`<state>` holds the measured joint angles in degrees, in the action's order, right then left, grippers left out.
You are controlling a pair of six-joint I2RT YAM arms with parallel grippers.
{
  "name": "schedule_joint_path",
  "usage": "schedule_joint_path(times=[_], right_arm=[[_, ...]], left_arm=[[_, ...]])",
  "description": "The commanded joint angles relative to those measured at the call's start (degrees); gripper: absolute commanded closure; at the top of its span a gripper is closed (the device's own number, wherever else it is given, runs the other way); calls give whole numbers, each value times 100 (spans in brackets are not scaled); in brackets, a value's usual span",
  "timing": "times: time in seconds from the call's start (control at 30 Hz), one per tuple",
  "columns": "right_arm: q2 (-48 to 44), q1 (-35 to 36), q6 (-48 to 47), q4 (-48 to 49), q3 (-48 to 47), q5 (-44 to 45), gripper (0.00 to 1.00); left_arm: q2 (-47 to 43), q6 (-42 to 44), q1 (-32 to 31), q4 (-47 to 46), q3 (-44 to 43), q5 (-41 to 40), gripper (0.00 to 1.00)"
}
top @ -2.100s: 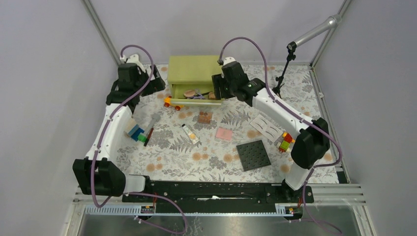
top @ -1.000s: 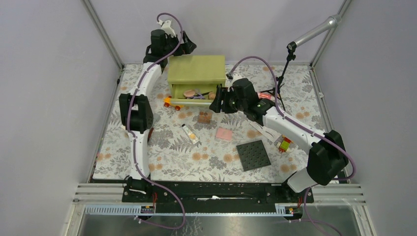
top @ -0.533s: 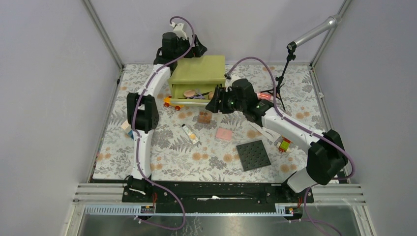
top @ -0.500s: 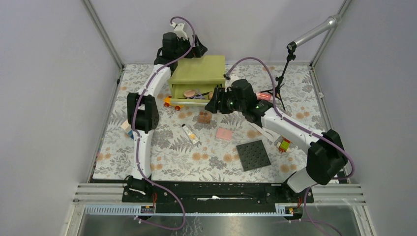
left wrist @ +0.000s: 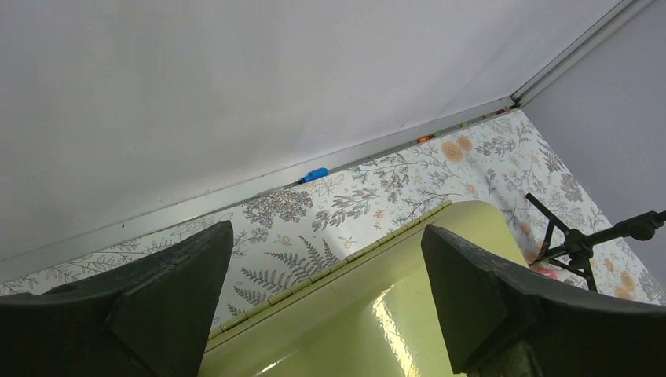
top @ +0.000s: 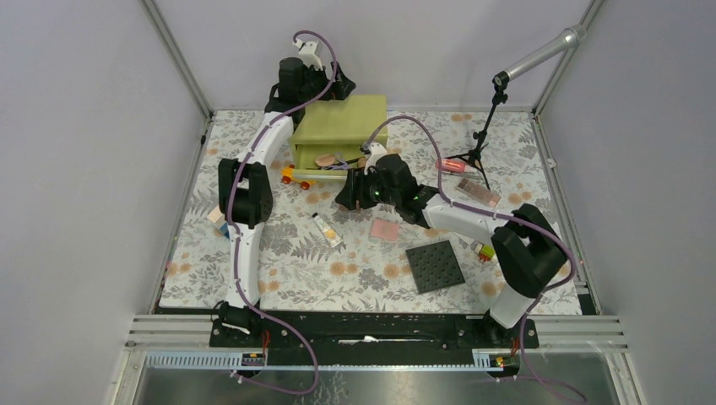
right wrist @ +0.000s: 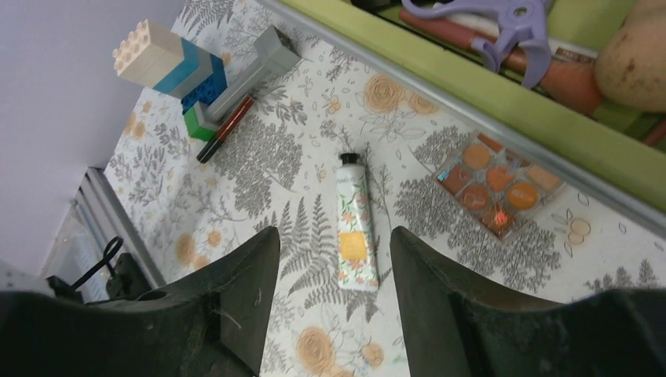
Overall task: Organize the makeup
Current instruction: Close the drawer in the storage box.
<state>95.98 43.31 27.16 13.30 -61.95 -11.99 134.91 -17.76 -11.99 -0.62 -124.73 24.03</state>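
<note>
My right gripper (right wrist: 334, 239) is open and empty, hovering above the floral table just in front of the green box's drawer (right wrist: 503, 102). Below it lies the cream tube with black cap (right wrist: 355, 224) (top: 325, 229), and an orange eyeshadow palette (right wrist: 499, 184) lies to its right. In the drawer are a peach sponge (right wrist: 636, 59), a purple curler (right wrist: 487, 16) and pencils. A pink square compact (top: 385, 229) and a pink-red tube (top: 452, 165) lie on the table. A dark red pencil (right wrist: 224, 129) lies beside toy blocks. My left gripper (left wrist: 322, 251) is open above the back edge of the green box (top: 338, 122).
An orange toy car (top: 295, 177) stands left of the drawer. A dark grey studded plate (top: 435, 266) lies front right, with small bricks (top: 485, 251) beyond it. Toy blocks (right wrist: 169, 67) sit at the left. A black stand (top: 481, 143) rises at the back right.
My right arm has swung left and down, its gripper now over the table in front of the drawer. My left gripper shifted right behind the green box, then held still.
</note>
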Motion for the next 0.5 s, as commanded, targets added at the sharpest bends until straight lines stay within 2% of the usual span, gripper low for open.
schedule_joint_path(times=[0.0,0.27,0.47], right_arm=[[376,127,-391,1192,-39,341,40],[1252,282,-936,1962,-410,1001,40],[1529,283,-1674,3306,-265,2023,37]], left_arm=[[35,-19,12,277,95,205,4],[61,36,6,325,106,175,4],[105,169,-61,457,106,96,4]])
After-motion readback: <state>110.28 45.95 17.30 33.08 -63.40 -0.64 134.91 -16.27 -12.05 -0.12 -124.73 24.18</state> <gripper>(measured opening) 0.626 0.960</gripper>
